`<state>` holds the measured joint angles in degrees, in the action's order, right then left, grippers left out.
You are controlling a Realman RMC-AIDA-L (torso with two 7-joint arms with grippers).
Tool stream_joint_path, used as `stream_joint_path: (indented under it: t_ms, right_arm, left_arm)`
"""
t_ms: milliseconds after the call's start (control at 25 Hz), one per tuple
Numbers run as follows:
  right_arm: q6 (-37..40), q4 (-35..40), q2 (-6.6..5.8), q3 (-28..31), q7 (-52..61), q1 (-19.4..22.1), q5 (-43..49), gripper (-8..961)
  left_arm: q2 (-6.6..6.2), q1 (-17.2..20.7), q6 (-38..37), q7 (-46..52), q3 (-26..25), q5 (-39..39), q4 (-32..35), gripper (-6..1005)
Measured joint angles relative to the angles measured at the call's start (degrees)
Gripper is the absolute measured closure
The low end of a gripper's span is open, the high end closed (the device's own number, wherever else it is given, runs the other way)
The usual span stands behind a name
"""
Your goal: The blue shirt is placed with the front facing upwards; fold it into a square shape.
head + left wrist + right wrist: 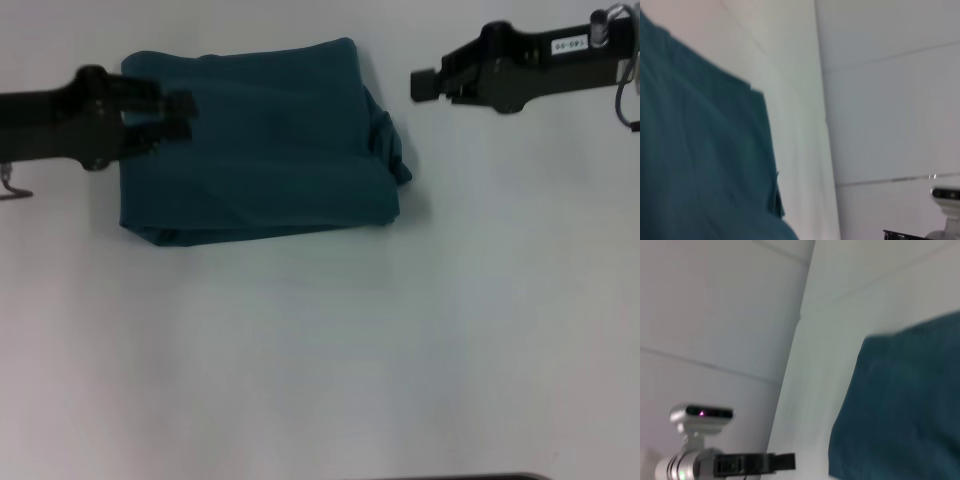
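Desk (320, 360): white, bare near half.
Shirt (255, 140): far-left of centre on desk, folded to rough rectangle, plain teal side up, bunched at right edge.
L tool (180, 112): over shirt's left edge; fingers well apart, nothing gripped.
R tool (425, 84): far right, above desk, just right of shirt, apart from it; nearly closed.

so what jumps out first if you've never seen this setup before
The blue shirt stands out at once: a dark teal bundle already folded into a rough square on the white table, with bunched fabric at its right edge. The left gripper sits over the shirt's left edge. The right gripper hangs apart from the cloth, off its upper right corner.
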<state>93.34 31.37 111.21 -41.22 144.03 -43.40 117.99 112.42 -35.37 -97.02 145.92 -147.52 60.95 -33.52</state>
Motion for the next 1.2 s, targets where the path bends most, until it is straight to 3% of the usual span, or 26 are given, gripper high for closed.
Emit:
stream_joint_path:
  t_ms: [80,160,280,440,520,560,1200]
  right_arm:
    - [0.06,-1.22,0.14,-1.90,0.33,-0.80,0.10,820]
    - [-1.29,-2.00,1.05,-4.33,0.67,-1.39,0.18,872]
    - [-5.58,-3.26,3.45,-6.34,0.33,-1.75,0.20,951]
    - [-11.61,-6.25,6.84,-8.07,-0.80,-2.13,0.22,951]
    - [-15.09,-7.91,7.85,-9.87,-0.86,-2.28,0.22,950]
    - [-16.47,-8.68,8.06,-10.61,-0.81,-2.35,0.23,950]
    - [-22.95,-9.91,7.40,-11.85,0.04,-1.23,0.68,949]
  left_arm:
    - [0.00,-0.59,0.38,0.12,2.10,-0.05,0.56,513]
    - [0.26,-1.07,1.13,0.12,3.98,-0.06,0.68,595]
    - [0.71,-1.60,3.47,0.11,7.03,-0.16,1.20,714]
    - [1.63,-1.79,7.37,0.20,10.78,-0.22,1.66,877]
    - [1.97,-2.00,9.23,0.24,12.74,-0.23,2.31,962]
    - [2.06,-2.09,9.85,0.25,13.31,-0.23,2.55,1004]
    - [2.49,-5.42,18.19,1.65,16.57,-6.06,4.95,999]
